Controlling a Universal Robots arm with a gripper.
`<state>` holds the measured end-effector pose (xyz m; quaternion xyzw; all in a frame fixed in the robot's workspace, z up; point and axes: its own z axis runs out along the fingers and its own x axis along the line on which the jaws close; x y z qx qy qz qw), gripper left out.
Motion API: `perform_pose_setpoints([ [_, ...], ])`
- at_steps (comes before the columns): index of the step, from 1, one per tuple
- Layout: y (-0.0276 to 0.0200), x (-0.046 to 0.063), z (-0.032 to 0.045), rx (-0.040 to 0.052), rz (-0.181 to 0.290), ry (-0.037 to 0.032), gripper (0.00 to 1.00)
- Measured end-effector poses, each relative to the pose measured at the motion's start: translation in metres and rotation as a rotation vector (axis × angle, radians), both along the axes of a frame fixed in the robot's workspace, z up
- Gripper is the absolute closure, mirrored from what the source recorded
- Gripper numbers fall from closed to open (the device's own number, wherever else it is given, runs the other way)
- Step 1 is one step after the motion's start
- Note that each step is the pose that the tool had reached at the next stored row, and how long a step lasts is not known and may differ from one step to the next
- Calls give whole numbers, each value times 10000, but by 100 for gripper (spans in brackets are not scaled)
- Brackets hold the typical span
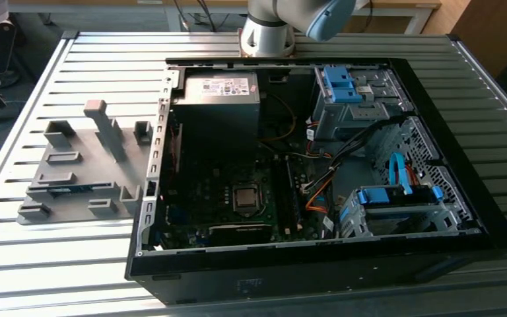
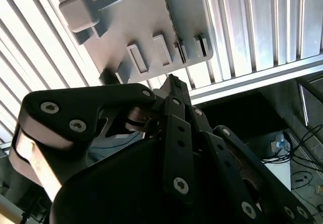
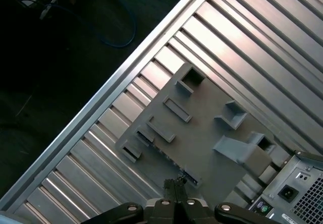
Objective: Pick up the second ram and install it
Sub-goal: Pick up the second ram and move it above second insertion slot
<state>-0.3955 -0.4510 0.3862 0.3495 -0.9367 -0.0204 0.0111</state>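
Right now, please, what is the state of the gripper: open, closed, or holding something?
Gripper: jaws closed, nothing visible between them, above the grey fixture.

second ram [image 1: 64,189] | thin blue-green stick | on edge in slot of grey fixture [image 1: 90,173] | untouched

The silver-grey cylindrical base section of the arm [image 1: 267,36] is seen upright at the top of the exterior view. A pale blue joint cap [image 1: 329,20] is located just beside it, toward the exterior view's right. The black metal linkage gripper [image 3: 175,184] is shown from behind in both wrist views. Its two fingers are brought together, and the tips meet directly with no gap seen between them. The black outer links [image 2: 75,115], fastened with round-head screws, are folded inward toward the centre line.
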Motion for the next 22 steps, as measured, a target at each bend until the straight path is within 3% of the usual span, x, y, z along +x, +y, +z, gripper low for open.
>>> perform_pose_setpoints([
  [22,-1,1,-20,0,1435,-12,89],
])
